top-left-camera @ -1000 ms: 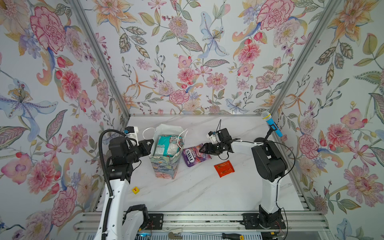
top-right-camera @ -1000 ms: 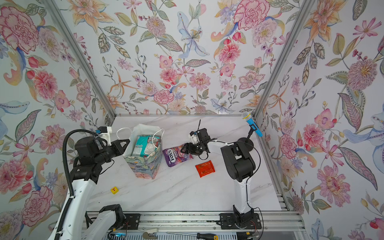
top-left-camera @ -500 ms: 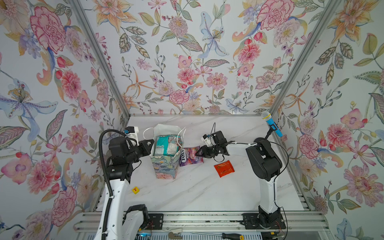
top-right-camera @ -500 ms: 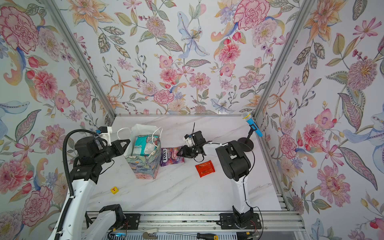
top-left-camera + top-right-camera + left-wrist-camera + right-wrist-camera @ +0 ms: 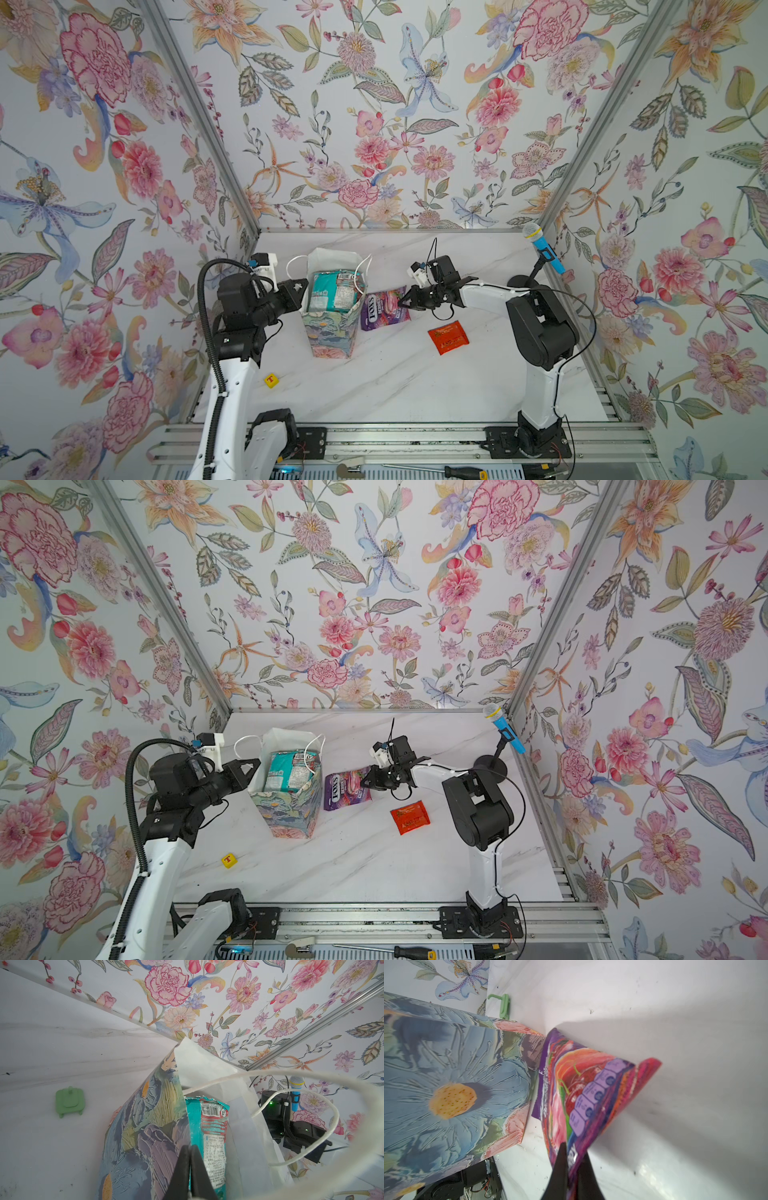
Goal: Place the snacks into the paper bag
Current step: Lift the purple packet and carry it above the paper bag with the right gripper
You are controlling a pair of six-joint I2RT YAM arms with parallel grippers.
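Now, pinched only at its edge by the right gripper (image 5: 572,1148), the purple packet (image 5: 380,311) may slip or hit the paper bag (image 5: 332,336) that the left gripper (image 5: 189,1148) clamps.

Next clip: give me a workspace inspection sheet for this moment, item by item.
Surface: white marbled tabletop, dark specks.
Job's things: paper bag upright, teal packets inside; purple FOX'S packet beside it, one edge lifted; red-orange sachet flat on the table.
Clutter: yellow cube, green plastic piece, blue microphone on a stand, screwdriver on the front rail.
Grippers: left gripper jaws shut on the bag's wall; right gripper jaws shut on the purple packet's edge.
Cables: black hose arcs over the left arm; wire loop hangs below the right wrist.
Surroundings: floral wallpaper, metal frame posts.
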